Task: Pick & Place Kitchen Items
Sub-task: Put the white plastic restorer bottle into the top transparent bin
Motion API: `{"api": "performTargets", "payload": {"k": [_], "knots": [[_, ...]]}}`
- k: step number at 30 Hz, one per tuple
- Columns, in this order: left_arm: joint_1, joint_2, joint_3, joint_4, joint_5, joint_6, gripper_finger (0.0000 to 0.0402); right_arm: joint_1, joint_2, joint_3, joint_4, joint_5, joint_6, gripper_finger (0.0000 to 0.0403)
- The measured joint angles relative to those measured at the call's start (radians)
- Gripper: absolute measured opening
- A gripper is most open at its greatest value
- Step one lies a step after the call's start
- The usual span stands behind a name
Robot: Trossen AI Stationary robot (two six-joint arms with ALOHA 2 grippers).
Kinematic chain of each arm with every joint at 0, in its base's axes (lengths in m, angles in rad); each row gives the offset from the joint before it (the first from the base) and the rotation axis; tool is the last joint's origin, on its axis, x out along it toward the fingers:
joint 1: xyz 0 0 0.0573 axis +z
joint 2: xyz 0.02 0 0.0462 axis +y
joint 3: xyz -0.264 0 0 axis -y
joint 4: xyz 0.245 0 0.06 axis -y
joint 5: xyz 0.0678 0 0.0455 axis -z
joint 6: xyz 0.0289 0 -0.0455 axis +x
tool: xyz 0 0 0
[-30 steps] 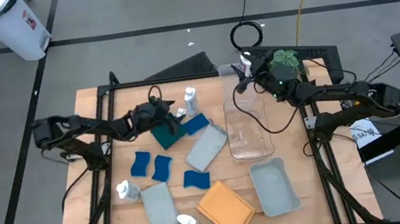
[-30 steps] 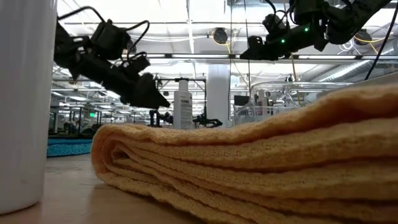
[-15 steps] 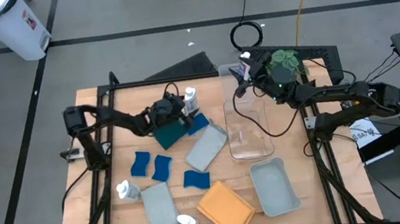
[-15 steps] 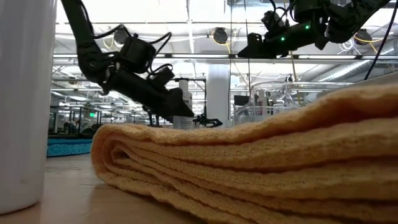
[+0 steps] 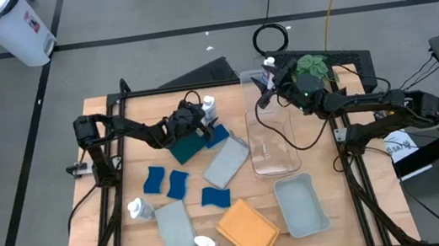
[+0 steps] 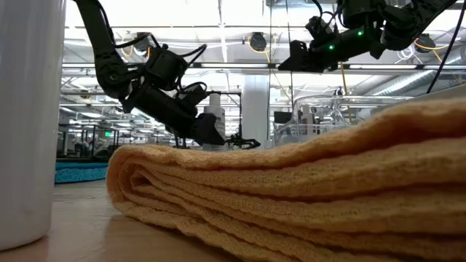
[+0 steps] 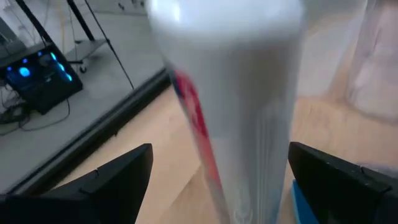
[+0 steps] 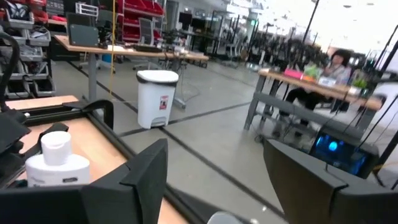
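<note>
- The left gripper (image 5: 202,122) sits just left of centre in the upper half of the high view, its jaws spread as wide as they go around the small white upright bottle with a red label (image 5: 209,106), gripping nothing yet.
- In the left wrist view that bottle (image 7: 233,106) fills the middle of the frame, standing between the two dark fingers (image 7: 109,180), with a gap on either side; it looks to lie straight ahead of the jaws, though the picture is blurred.
- The bottle's long axis is upright, across the line in which the fingers would close, so a plain squeeze should catch its body.
- In the low view the left gripper (image 6: 207,131) slants down toward the bottle (image 6: 216,116) at centre frame, behind the folded orange cloth (image 6: 291,189).
- The left arm is clearly the nearer one; the dark teal-green folded cloth (image 5: 184,147) and a blue sponge (image 5: 218,134) lie just below the gripper in the high view.
- The right gripper (image 5: 268,85) hangs at upper centre-right over the far end of the clear plastic bin (image 5: 276,160), jaws partly apart near another small white bottle (image 5: 268,75), which it is not holding.
- Other items remain across the lower left of the table (image 5: 116,238).
</note>
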Motion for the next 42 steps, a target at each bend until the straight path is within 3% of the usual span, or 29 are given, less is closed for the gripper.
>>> {"api": "performTargets", "payload": {"k": [13,33,42], "knots": [[0.058,0.008,-0.039,0.018,0.083,-0.14,0.0379,0.0,0.0,0.0,-0.041,0.0,0.017,0.0238],[0.032,0.063,0.01,0.047,0.102,-0.034,0.0379,0.039,0.0,0.0,-0.006,-0.006,-0.04,0.0238],[0.034,0.063,0.022,0.048,0.102,0.065,0.0379,0.04,-0.001,0.0,-0.004,-0.262,0.031,0.0238]]}}
